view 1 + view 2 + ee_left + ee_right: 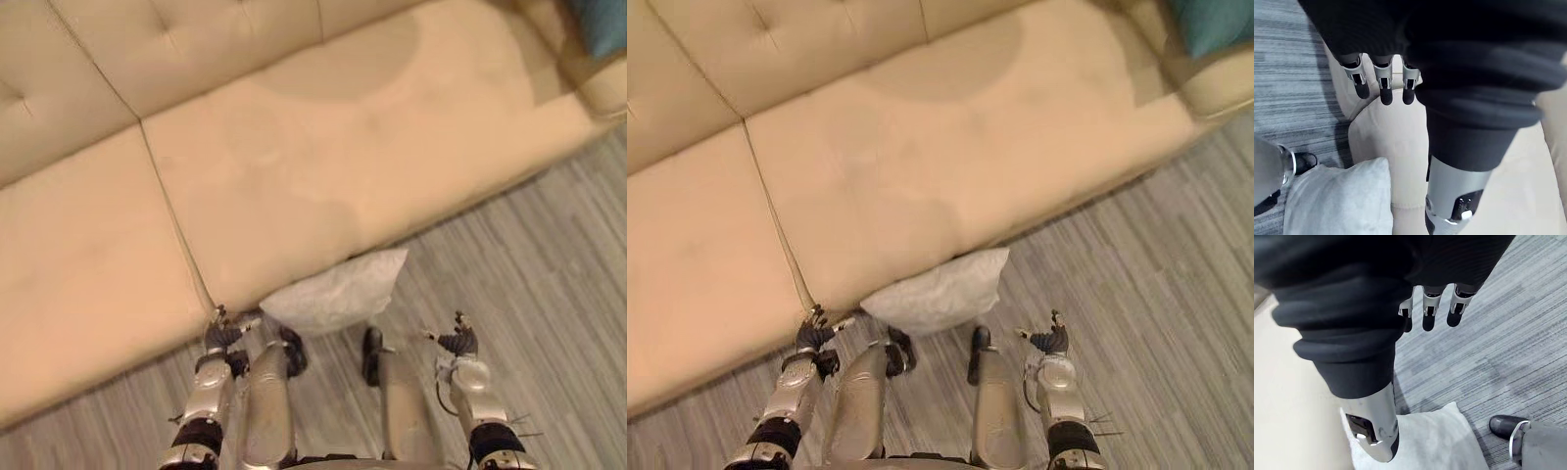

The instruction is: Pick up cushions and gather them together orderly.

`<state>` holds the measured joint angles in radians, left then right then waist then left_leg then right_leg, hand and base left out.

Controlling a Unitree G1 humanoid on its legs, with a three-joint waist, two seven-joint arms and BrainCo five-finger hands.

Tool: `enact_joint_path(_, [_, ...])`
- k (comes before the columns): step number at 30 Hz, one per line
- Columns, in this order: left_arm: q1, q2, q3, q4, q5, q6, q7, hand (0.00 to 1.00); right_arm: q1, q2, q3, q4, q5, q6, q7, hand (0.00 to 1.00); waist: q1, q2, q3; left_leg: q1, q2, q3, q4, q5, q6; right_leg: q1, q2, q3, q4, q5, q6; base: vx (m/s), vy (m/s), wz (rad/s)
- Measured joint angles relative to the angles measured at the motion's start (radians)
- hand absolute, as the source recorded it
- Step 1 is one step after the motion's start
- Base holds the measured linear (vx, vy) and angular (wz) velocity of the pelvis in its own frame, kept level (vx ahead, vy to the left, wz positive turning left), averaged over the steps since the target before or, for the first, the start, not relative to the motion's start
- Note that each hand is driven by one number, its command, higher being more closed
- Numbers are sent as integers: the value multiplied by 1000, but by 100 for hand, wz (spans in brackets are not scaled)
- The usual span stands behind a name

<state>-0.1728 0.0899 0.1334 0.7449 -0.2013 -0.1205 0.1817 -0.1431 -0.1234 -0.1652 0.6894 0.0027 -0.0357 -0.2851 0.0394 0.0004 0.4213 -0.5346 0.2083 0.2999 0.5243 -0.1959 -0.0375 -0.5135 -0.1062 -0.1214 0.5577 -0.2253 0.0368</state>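
A pale grey cushion (338, 290) lies on the floor, leaning against the front edge of the beige sofa (323, 147). A teal cushion (600, 23) rests at the sofa's far right end, by the armrest. My left hand (223, 338) hangs low beside the sofa's front edge, just left of the grey cushion, fingers (1382, 84) relaxed and holding nothing. My right hand (458, 343) hangs over the floor to the cushion's right, fingers (1429, 308) loose and empty. Both wrist views show the grey cushion (1337, 200) (1435, 440) close by, untouched.
The sofa has a wide flat seat with a seam (176, 225) between two seat pads and a tufted backrest (167, 49). Grey plank floor (529, 264) stretches to the right of the cushion.
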Motion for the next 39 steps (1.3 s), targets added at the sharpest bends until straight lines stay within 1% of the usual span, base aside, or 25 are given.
enact_joint_path(1, [-16,-10,0,-2,-5,-1,0,0,-17,-2,0,0,0,0,-6,0,0,0,13,-27,5,-17,11,12,-1,-23,0,-18,25,-4,-12,-112,-242,46])
enact_joint_path(2, [-35,-24,1,-9,-18,-1,1,0,-49,-5,-1,-1,5,0,-21,0,1,0,14,-94,15,-44,53,19,-5,-82,0,-38,81,-18,-31,-90,-200,35])
enact_joint_path(3, [-44,-29,1,-9,-23,-2,2,0,-67,-5,-2,-1,6,0,-25,0,1,-2,15,-120,19,-52,73,19,-6,-107,0,-44,106,-24,-36,-79,-161,25])
enact_joint_path(4, [-65,-33,0,-10,-24,-2,4,0,-110,-5,0,-1,8,-1,-31,0,0,-9,27,-158,20,-58,106,19,-6,-150,-4,-46,155,-42,-42,-72,-123,20])
enact_joint_path(5, [-98,-40,-4,-12,-24,-2,12,0,-164,-16,0,-2,9,-3,-41,0,-3,-6,57,-191,19,-75,138,18,-6,-182,-13,-55,204,-61,-51,-72,-123,22])
enact_joint_path(6, [-113,-43,-4,-16,-24,-3,17,0,-186,-22,1,-1,9,-3,-42,0,-4,-3,68,-208,19,-80,149,18,-6,-196,-16,-60,220,-65,-52,-101,-126,25])
enact_joint_path(7, [-141,-45,-3,-24,-24,-7,23,0,-232,-35,9,2,11,-3,-44,0,-5,-3,78,-253,21,-91,173,19,-5,-241,-19,-62,255,-76,-58,-97,-86,20])
enact_joint_path(8, [-191,-45,-2,-29,-24,-12,30,0,-294,-58,20,3,19,-3,-46,0,-2,-1,90,-327,24,-107,218,16,-1,-309,-20,-64,307,-84,-59,-126,-97,15])
enact_joint_path(9, [-209,-45,-2,-30,-25,-15,36,0,-316,-65,24,6,23,-2,-47,0,0,-2,94,-356,28,-109,235,14,2,-336,-20,-65,325,-86,-60,-117,-66,5])
enact_joint_path(11, [-286,-49,15,-31,-30,-19,45,0,-429,-85,43,13,27,-2,-63,0,1,0,113,-464,41,-127,294,10,9,-439,-18,-68,380,-93,-67,-134,-50,-7])
enact_joint_path(12, [-332,-50,25,-45,-33,-21,63,0,-507,-88,51,14,27,-1,-71,0,2,-1,124,-535,55,-135,332,10,9,-508,-17,-68,414,-94,-68,-143,-35,-10])
enact_joint_path(13, [-349,-50,27,-50,-33,-24,68,0,-534,-88,65,15,27,-2,-77,0,3,-1,124,-564,56,-137,349,9,11,-536,-17,-67,429,-94,-69,-161,-27,-11])
enact_joint_path(14, [-392,-50,29,-51,-33,-24,86,0,-586,-89,85,20,27,-2,-86,0,3,0,125,-619,59,-144,379,8,13,-591,-19,-64,461,-96,-71,-92,-5,-5])
enact_joint_path(18, [-479,-57,37,-49,-33,-20,127,0,-712,-61,106,66,27,0,-93,0,8,0,126,-742,68,-159,446,7,15,-709,-24,-60,527,-97,-70,-87,-1,-3])
enact_joint_path(19, [-504,-59,36,-48,-32,-18,133,100,-745,-48,107,78,27,0,-107,100,8,0,126,-774,67,-161,458,5,18,-741,-30,-60,543,-99,-68,-84,19,6])
enact_joint_path(21, [-556,-71,36,-47,-32,-13,158,100,-792,-22,106,95,27,0,-128,100,7,0,127,-827,59,-160,472,10,28,-799,-38,-51,567,-105,-59,-84,25,7])
enact_joint_path(24, [-589,-78,33,-48,-31,-13,197,100,-833,-3,115,97,26,0,-158,100,2,0,127,-872,56,-161,498,11,34,-846,-43,-42,596,-105,-59,-52,22,0])
enact_joint_path(28, [-590,-67,19,-66,-30,-3,226,100,-823,-4,161,63,27,-1,-173,100,-9,0,127,-880,56,-161,501,10,31,-854,-45,-42,600,-104,-59,-8,5,0])
enact_joint_path(30, [-588,-51,-13,-72,-30,3,239,100,-796,-4,186,16,27,-3,-174,100,-13,0,127,-879,55,-161,498,13,34,-854,-45,-42,599,-104,-59,0,0,0])
enact_joint_path(31, [-586,-38,-27,-74,-31,5,240,100,-775,-4,200,-15,28,-4,-174,100,-18,0,126,-876,55,-160,496,17,29,-853,-46,-42,600,-102,-63,0,0,0])
enact_joint_path(33, [-572,-22,-56,-99,-31,21,251,100,-733,-4,219,-69,29,-4,-174,100,-21,-1,126,-865,54,-160,492,22,27,-844,-46,-43,599,-98,-70,8,7,2])
enact_joint_path(35, [-530,-18,-87,-119,-31,54,268,100,-656,-4,254,-139,35,-4,-172,100,-24,-1,125,-811,54,-161,475,25,22,-787,-44,-48,584,-98,-70,21,9,8])
enact_joint_path(36, [-516,-14,-95,-119,-30,64,272,100,-631,-4,266,-160,35,-4,-171,100,-25,-1,125,-788,53,-161,462,26,20,-761,-43,-52,571,-98,-70,23,-6,11])
enact_joint_path(38, [-440,11,-134,-134,-30,85,279,100,-504,-1,330,-282,34,-2,-158,100,-26,-1,125,-682,51,-161,398,35,6,-646,-36,-69,506,-96,-73,22,-33,13])
enact_joint_path(39, [-409,15,-146,-169,-30,86,276,100,-469,2,343,-317,32,-2,-155,100,-25,-2,124,-651,51,-159,375,47,9,-616,-35,-74,485,-95,-75,16,-41,14])
